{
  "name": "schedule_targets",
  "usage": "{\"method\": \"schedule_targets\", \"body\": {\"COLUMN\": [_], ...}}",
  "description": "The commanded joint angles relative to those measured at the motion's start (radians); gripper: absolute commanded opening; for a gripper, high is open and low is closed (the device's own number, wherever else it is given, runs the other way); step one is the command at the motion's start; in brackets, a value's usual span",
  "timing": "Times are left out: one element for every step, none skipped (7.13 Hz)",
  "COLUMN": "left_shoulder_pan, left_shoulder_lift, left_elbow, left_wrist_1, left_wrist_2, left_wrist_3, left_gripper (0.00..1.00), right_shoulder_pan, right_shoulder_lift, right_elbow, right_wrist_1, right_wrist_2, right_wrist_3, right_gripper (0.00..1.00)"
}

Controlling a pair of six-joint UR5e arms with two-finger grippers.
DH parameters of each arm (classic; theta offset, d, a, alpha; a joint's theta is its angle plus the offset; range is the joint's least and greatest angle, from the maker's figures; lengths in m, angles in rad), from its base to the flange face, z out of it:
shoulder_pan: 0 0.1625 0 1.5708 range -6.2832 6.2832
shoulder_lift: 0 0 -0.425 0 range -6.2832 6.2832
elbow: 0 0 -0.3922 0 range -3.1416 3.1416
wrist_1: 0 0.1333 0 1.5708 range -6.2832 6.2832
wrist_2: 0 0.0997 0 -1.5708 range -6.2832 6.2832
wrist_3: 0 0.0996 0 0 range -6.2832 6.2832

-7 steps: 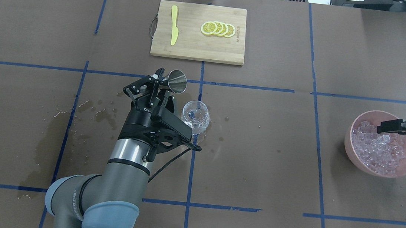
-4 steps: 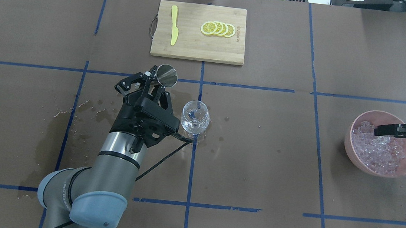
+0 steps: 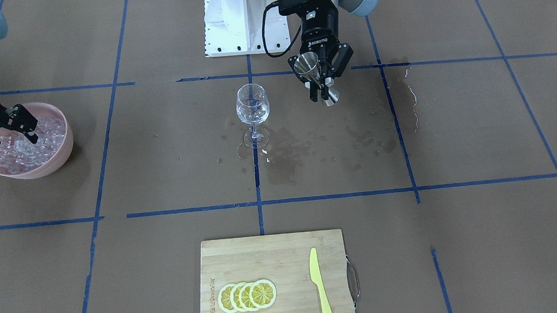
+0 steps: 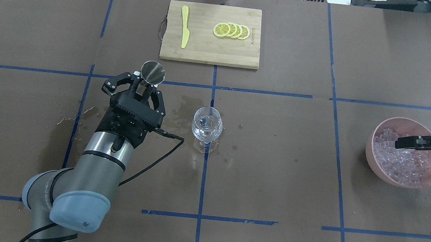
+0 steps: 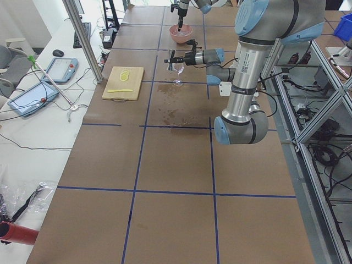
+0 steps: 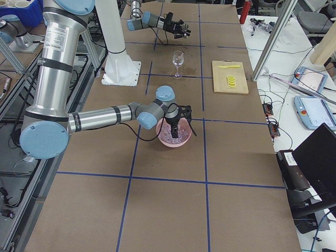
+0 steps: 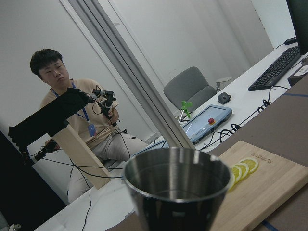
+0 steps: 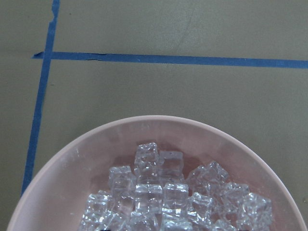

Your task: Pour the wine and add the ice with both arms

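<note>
My left gripper (image 4: 142, 85) is shut on a steel jigger (image 4: 153, 71), held upright above the table to the left of the wine glass (image 4: 207, 125). In the front view the jigger (image 3: 309, 65) sits between the fingers of the left gripper (image 3: 321, 83). The left wrist view shows the jigger's open cup (image 7: 178, 192); I cannot tell if it holds wine. The glass (image 3: 253, 107) stands upright with clear contents low in its bowl. My right gripper (image 3: 11, 138) is open, fingers down above the ice (image 3: 17, 153) in the pink bowl (image 3: 61, 149). The ice also shows in the right wrist view (image 8: 163, 192).
A wooden cutting board (image 4: 206, 53) at the far middle carries lemon slices (image 4: 232, 31) and a yellow knife (image 4: 185, 27). Dark wet stains (image 3: 283, 156) lie around the glass. The white pedestal base (image 3: 243, 18) stands at the robot's edge. An operator (image 7: 72, 96) sits beyond the table.
My left arm has swung left, away from the glass, and the jigger has turned from tilted toward the glass to upright. My right gripper has sunk a little lower over the ice bowl.
</note>
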Motion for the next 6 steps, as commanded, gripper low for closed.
{"method": "schedule_targets", "body": {"left_shoulder_pan": [-0.012,-0.015,-0.016,-0.018,-0.019,-0.022], "left_shoulder_lift": [0.077,0.096,0.101,0.113,0.114,0.128], "left_elbow": [-0.007,-0.013,-0.017,-0.017,-0.017,-0.017], "left_wrist_1": [-0.092,-0.109,-0.113,-0.114,-0.114,-0.116], "left_wrist_2": [-0.026,-0.026,-0.026,-0.026,-0.026,-0.026], "left_wrist_3": [-0.032,-0.032,-0.032,-0.032,-0.035,-0.051], "left_gripper": [0.00,0.00,0.00,0.00,0.00,0.00], "right_shoulder_pan": [-0.001,-0.001,-0.001,-0.001,-0.001,-0.001], "right_shoulder_lift": [0.005,0.006,0.006,0.006,0.006,0.006], "right_elbow": [-0.006,-0.009,-0.010,-0.010,-0.012,-0.013], "right_wrist_1": [-0.001,-0.001,-0.001,-0.001,-0.001,-0.003], "right_wrist_2": [0.002,0.002,0.002,0.002,0.005,0.006], "right_wrist_3": [-0.001,-0.001,-0.001,-0.002,-0.001,-0.001], "right_gripper": [0.71,0.71,0.71,0.70,0.69,0.65]}}
